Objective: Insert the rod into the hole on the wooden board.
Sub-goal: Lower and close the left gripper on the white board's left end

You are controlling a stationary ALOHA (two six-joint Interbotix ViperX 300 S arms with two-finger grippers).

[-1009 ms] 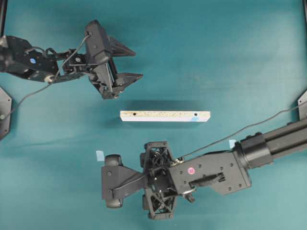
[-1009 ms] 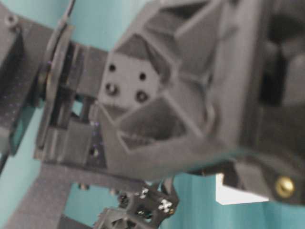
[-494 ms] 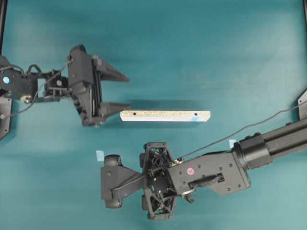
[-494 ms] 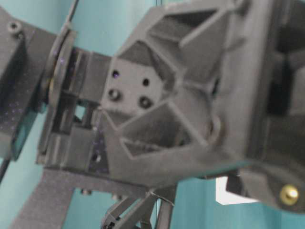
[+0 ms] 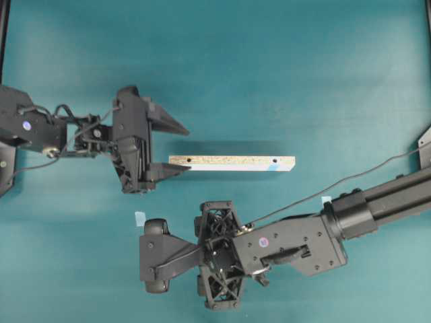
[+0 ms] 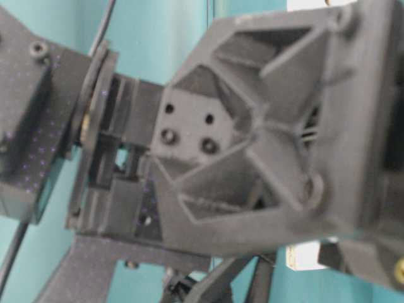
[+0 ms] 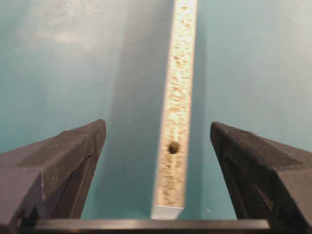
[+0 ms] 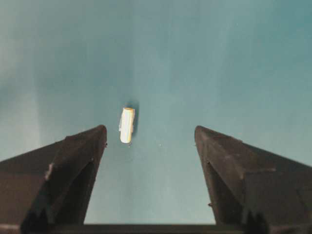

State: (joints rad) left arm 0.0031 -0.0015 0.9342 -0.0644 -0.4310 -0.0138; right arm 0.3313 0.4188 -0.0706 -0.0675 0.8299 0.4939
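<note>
lying flat on the table (image 5: pixel 283 81), the wooden board (image 5: pixel 232 163) has its left end between the left gripper (image 5: pixel 176 148) fingers, spread wide. the right gripper (image 8: pixel 151 146), also wide and empty, frames the rod (image 8: pixel 126 125)

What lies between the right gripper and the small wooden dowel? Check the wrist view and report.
Nothing visible. In the right wrist view the short pale tan wooden rod lies on bare teal table, just ahead of the right gripper, nearer the jaw on the picture's left. The jaws stand wide open, with only table between them and it.
</note>
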